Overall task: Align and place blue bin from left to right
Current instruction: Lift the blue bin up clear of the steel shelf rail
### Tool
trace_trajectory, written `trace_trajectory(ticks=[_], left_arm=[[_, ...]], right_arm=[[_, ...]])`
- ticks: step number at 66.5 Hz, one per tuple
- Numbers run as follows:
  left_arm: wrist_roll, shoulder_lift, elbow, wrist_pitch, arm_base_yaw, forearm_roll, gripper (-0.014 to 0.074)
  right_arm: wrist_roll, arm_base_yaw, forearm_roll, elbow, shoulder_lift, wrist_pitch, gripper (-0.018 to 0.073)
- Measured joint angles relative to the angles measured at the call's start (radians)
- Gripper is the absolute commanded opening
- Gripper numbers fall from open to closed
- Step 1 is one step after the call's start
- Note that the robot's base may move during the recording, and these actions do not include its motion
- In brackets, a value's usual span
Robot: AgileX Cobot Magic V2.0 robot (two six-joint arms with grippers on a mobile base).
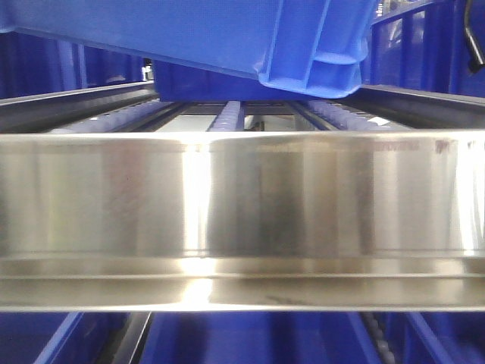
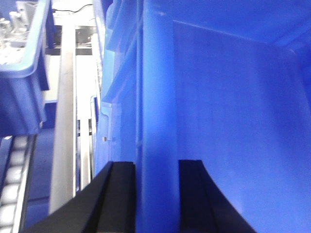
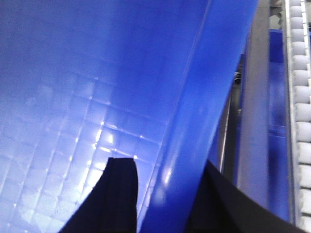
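Fingers (image 2: 119, 194) of the left end effector (image 2: 156, 167) stand black on either side of one side wall of the blue bin (image 2: 233, 97), one outside and one inside. They are drawn narrow against the plastic, so the wall is clamped between them. The right end effector (image 3: 164, 165) grips another wall the same way. One finger (image 3: 116, 194) lies inside, over the bin's grid-patterned floor (image 3: 58, 145), and the other is outside, with the thick rim running up between them.

Seen from the front, the blue bin (image 1: 189, 30) hangs at the top of the frame, tilted, with its ribbed corner (image 1: 311, 68) lowest and apparently clear of the rack beneath. Under it, roller tracks (image 1: 227, 117) lead back to a second blue bin (image 1: 197, 87) sitting farther in. A broad stainless steel rail (image 1: 242, 205) crosses the whole foreground. More blue bins (image 1: 250, 341) show below that rail and at the upper right.

On the left wrist view, a metal rail (image 2: 63, 121) runs up the frame beside the held bin. A roller track (image 2: 12, 184) sits at the lower left, and a neighbouring blue bin (image 2: 19, 87) holding metal parts (image 2: 14, 24) is at the upper left. On the right wrist view, a grey rail (image 3: 252, 121) and a white roller track (image 3: 301, 121) lie along the right edge, outside the bin.
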Motion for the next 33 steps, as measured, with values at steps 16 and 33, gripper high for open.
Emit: trace_trajectory(ticks=[16,33], left_arm=[[0.000,0.000,0.000,0.000,0.000,0.000,-0.0111],[0.000,0.000,0.000,0.000,0.000,0.002,-0.0111]], right_arm=[[0.002,0.000,0.000,0.000,0.000,0.000,-0.0153],[0.002,0.000,0.001,0.000,0.000,0.000,-0.0153]])
